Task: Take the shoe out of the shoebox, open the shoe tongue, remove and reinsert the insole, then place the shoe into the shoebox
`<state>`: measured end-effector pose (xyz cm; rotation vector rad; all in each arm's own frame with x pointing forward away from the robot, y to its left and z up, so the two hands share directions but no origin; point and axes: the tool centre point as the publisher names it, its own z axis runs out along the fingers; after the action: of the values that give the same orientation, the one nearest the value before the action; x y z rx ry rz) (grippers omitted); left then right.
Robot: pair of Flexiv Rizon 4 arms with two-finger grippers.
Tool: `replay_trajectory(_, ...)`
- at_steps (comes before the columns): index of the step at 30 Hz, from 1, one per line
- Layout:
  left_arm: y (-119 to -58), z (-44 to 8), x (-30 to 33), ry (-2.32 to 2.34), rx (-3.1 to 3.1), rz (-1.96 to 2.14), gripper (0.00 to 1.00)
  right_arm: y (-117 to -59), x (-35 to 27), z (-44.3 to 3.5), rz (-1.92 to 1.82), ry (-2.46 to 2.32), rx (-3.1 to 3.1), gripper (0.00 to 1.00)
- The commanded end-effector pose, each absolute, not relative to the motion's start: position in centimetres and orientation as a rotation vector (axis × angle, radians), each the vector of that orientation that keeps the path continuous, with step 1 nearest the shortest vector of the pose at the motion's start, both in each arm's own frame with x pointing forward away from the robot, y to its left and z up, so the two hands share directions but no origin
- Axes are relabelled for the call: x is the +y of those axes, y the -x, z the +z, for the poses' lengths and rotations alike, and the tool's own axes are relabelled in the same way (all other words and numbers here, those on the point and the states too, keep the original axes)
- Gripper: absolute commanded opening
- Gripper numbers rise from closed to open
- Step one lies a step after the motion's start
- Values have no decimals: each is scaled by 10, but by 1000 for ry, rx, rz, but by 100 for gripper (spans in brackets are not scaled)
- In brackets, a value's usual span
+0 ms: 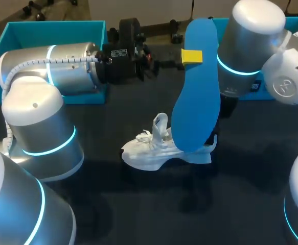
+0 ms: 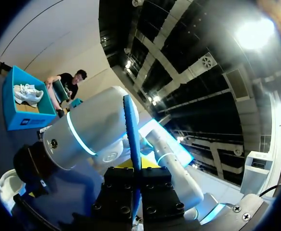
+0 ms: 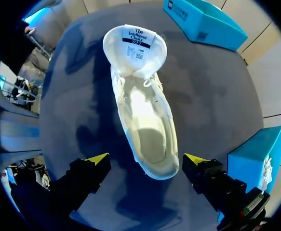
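A white shoe (image 1: pixel 154 153) lies on the dark table, its tongue pulled up and its inside bare (image 3: pixel 145 120). My left gripper (image 1: pixel 191 56) is shut on the top of a blue insole (image 1: pixel 197 87), which hangs upright over the shoe's heel. In the left wrist view the insole (image 2: pixel 133 139) runs edge-on out from between the fingers of that gripper (image 2: pixel 136 169). My right gripper (image 3: pixel 147 159) hovers open above the heel end, one yellow tip on each side of the shoe and neither touching it. In the head view the insole and the right arm hide this gripper.
A teal shoebox (image 1: pixel 16 35) stands at the back left behind my left arm. Another teal box (image 1: pixel 297 23) stands at the back right; the right wrist view shows a second white shoe in one box (image 3: pixel 256 159). My right arm (image 1: pixel 251 46) sits close beside the insole.
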<state>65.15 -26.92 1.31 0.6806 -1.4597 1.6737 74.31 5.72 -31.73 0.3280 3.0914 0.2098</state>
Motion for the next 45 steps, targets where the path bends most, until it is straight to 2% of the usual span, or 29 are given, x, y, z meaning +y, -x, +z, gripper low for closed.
replay_trajectory(1, -651, 12, -269, -680, -1458, 1676, 0, -742, 57, -318, 211, -328, 3090, 100)
replay_trajectory(22, -651, 12, -269, -680, -1458, 1676, 0, -768, 72, -323, 167, -240, 3096, 100)
replay_trajectory(43, -651, 12, -269, -680, -1458, 1676, 0, -802, 100, -376, 270, -149, 3148, 100)
replay_trajectory(44, -651, 12, -269, -680, -1458, 1676, 0, -803, 102, -378, 278, -144, 3151, 99)
replay_trajectory(45, -651, 12, -269, -680, -1458, 1676, 0, -802, 104, -380, 279, -137, 3154, 85)
